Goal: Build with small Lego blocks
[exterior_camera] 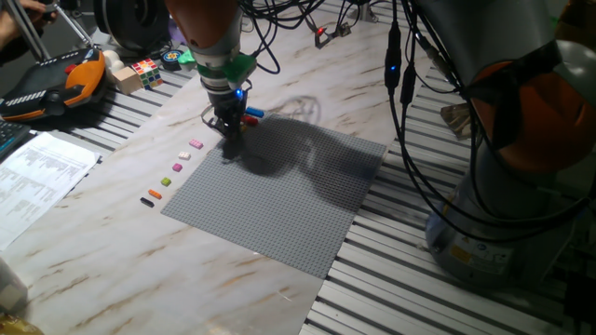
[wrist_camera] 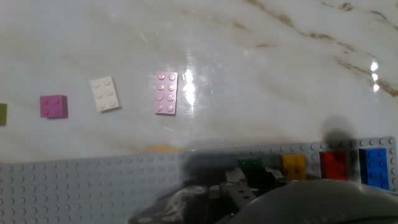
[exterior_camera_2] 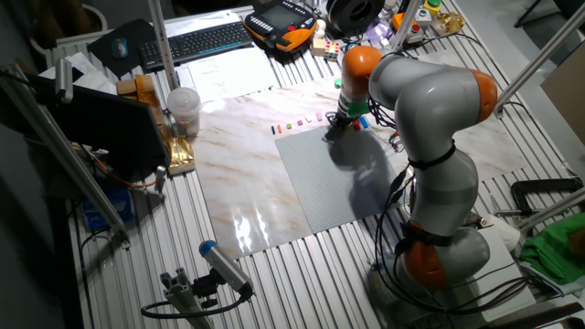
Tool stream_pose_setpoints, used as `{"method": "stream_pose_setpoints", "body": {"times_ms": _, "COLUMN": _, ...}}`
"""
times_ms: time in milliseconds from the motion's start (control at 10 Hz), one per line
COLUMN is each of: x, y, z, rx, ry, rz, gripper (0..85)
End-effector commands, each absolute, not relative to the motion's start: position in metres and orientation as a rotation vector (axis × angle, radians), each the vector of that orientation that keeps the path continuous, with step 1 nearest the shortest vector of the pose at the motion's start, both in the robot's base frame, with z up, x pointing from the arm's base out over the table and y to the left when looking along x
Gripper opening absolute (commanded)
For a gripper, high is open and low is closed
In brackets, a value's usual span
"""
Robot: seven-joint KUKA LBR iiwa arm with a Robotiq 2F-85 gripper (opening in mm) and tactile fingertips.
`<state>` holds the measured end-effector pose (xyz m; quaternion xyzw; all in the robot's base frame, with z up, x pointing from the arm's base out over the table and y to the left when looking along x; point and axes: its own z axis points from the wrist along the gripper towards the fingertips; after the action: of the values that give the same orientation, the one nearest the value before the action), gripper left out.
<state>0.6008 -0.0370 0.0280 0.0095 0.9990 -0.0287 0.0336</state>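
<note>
My gripper (exterior_camera: 227, 141) stands low over the far left corner of the grey baseplate (exterior_camera: 279, 195). In the hand view its fingertips (wrist_camera: 236, 183) close around a green brick (wrist_camera: 250, 167) at the plate's edge. A yellow brick (wrist_camera: 293, 167), a red brick (wrist_camera: 334, 165) and a blue brick (wrist_camera: 376, 168) sit in a row beside it. Loose on the marble lie a pink brick (wrist_camera: 166, 93), a white brick (wrist_camera: 104, 94) and a magenta brick (wrist_camera: 53, 106). An orange brick (exterior_camera: 154, 194) and a black brick (exterior_camera: 146, 201) end that row.
A Rubik's cube (exterior_camera: 144, 70) and an orange-black pendant (exterior_camera: 56, 88) lie at the far left. A printed sheet (exterior_camera: 37, 172) lies on the left. The robot's base (exterior_camera: 503, 233) and hanging cables (exterior_camera: 410, 112) stand on the right. A keyboard (exterior_camera_2: 196, 41) and a cup (exterior_camera_2: 183, 110) stand beyond the marble.
</note>
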Motion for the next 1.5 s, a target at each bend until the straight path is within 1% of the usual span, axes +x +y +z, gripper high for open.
{"method": "stream_pose_setpoints", "body": {"times_ms": 0, "x": 0.6011, "y": -0.037, "z": 0.0274, "rx": 0.029, "ry": 3.073, "rz": -0.088, "gripper": 0.7}}
{"method": "stream_pose_setpoints", "body": {"times_ms": 1400, "x": 0.6015, "y": -0.0365, "z": 0.0246, "rx": 0.034, "ry": 3.078, "rz": -0.084, "gripper": 0.7}}
